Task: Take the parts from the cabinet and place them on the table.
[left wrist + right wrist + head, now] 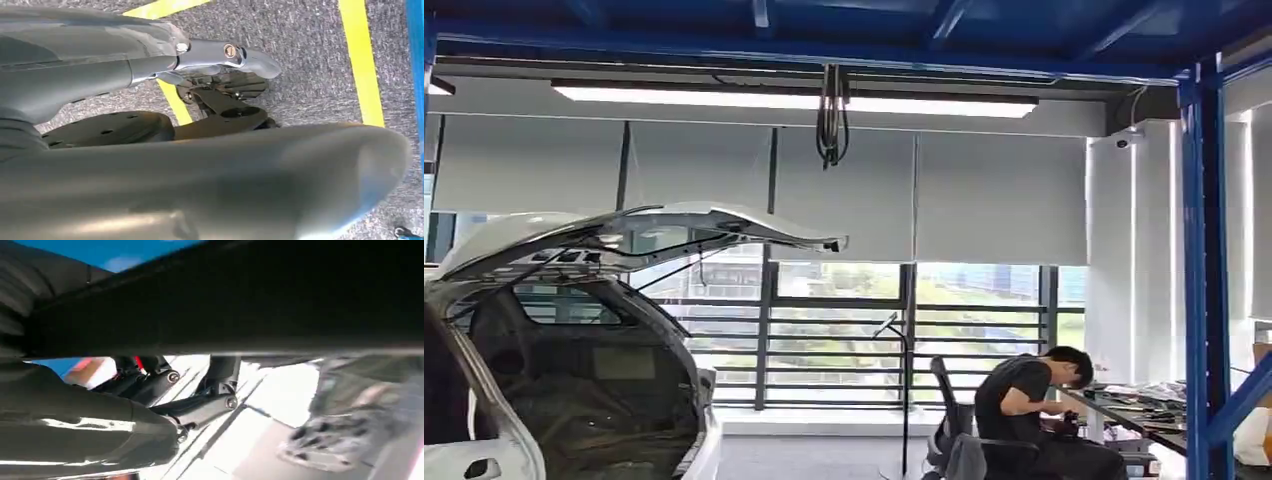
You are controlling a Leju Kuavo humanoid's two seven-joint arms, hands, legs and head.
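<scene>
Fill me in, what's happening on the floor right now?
Not much handling yet. The head view looks across the room at a white car with its tailgate raised and a person seated at a desk by the windows. The left hand hangs over grey carpet with yellow lines, holding nothing. The right hand is in view, but its state is unclear. No cabinet or parts visible.
</scene>
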